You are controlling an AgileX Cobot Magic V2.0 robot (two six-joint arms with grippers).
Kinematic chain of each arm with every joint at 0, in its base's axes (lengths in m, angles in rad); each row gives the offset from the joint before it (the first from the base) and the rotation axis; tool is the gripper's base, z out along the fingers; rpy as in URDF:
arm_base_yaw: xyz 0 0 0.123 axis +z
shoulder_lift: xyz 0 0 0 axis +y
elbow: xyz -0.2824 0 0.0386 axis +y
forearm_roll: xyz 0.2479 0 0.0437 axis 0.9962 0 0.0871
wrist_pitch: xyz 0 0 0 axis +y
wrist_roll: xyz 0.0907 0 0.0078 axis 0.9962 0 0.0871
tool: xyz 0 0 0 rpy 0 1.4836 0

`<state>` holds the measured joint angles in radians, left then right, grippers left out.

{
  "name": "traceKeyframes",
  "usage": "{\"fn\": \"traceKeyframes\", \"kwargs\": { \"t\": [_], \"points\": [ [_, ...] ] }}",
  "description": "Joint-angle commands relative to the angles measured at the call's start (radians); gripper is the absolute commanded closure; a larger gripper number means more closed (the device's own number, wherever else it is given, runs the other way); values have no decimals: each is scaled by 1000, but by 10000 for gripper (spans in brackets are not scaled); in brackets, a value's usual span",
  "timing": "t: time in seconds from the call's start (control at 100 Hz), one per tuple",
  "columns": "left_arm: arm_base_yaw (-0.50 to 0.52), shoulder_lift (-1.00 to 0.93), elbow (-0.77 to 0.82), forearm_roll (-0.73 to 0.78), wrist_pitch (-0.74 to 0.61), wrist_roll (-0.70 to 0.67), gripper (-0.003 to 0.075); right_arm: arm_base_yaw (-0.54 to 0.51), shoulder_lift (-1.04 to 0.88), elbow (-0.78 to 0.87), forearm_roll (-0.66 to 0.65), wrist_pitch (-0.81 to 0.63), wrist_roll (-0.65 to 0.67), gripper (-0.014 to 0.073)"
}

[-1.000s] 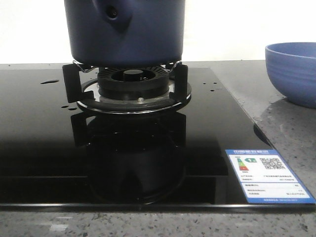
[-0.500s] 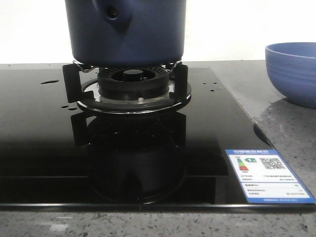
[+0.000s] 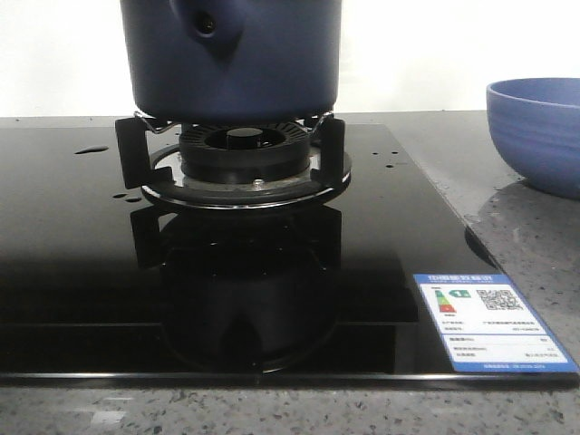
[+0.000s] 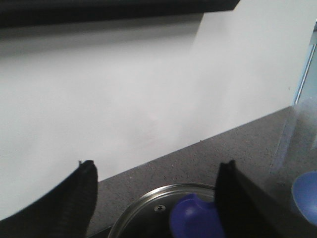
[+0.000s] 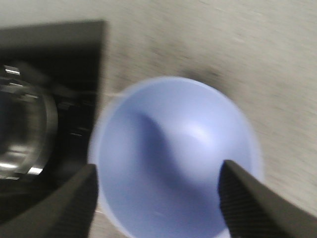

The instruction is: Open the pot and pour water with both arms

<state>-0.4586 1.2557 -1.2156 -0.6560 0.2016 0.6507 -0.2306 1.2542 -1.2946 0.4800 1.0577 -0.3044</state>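
The dark navy pot (image 3: pixel 231 59) stands on the burner's pot support (image 3: pixel 131 149), its handle socket with the round hole (image 3: pixel 207 23) facing me. In the left wrist view my left gripper (image 4: pixel 158 166) is open above the pot's lid (image 4: pixel 148 213), which has a metal rim and a blue knob (image 4: pixel 195 220) close to one finger (image 4: pixel 237 203). My right gripper (image 5: pixel 158 167) is open and empty above the light blue bowl (image 5: pixel 173 148). Small water drops (image 3: pixel 91 149) lie on the black hob. Neither gripper shows in the front view.
The glossy black glass hob (image 3: pixel 82 272) bears an energy label (image 3: pixel 489 322) at its front right. The light blue ribbed bowl (image 3: pixel 536 131) stands on the speckled grey counter (image 3: pixel 526 236) to the right. A white wall is behind the hob.
The pot has shifted very slightly to the right on its support. Nothing else in the front view has moved.
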Motion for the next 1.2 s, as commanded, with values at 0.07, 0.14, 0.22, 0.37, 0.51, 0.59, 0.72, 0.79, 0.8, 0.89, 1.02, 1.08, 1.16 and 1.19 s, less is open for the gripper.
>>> {"fn": "traceKeyframes", "kwargs": {
  "t": [0.07, 0.14, 0.22, 0.37, 0.51, 0.59, 0.72, 0.79, 0.8, 0.89, 1.02, 1.08, 1.16, 1.19],
  "points": [
    [68, -100, -35, -11, 5, 1, 580, -3, -28, -33, 262, -94, -136, 424],
    [100, -129, -22, -11, 27, 1, 739, -3, -28, -33, 361, -107, -220, 583],
    [135, -166, 4, -11, 36, 1, 739, -3, -35, -22, 480, -119, -344, 657],
    [173, -264, 128, -11, -44, 1, 739, -3, -119, 76, 709, -224, -591, 646],
    [174, -402, 312, -11, -173, 1, 739, -3, -264, 253, 782, -346, -773, 646],
    [174, -490, 413, -13, -202, 1, 739, -3, -356, 376, 803, -427, -853, 646],
    [174, -623, 586, -14, -255, 1, 739, -3, -512, 597, 839, -526, -934, 646],
    [174, -694, 674, -25, -275, 1, 739, -3, -589, 704, 857, -557, -961, 646],
    [174, -708, 683, -28, -275, 1, 739, -3, -596, 714, 858, -560, -964, 646],
    [174, -792, 780, -54, -289, 1, 739, -1, -673, 829, 867, -567, -969, 646],
    [174, -910, 877, -114, -296, 1, 739, 37, -732, 943, 877, -584, -969, 646],
    [174, -950, 900, -118, -296, 1, 739, 58, -747, 969, 877, -594, -969, 646],
    [174, -981, 914, -118, -296, 1, 739, 77, -749, 983, 877, -596, -969, 646],
    [174, -985, 914, -118, -296, 1, 739, 81, -749, 983, 877, -592, -969, 646]
  ]
}}
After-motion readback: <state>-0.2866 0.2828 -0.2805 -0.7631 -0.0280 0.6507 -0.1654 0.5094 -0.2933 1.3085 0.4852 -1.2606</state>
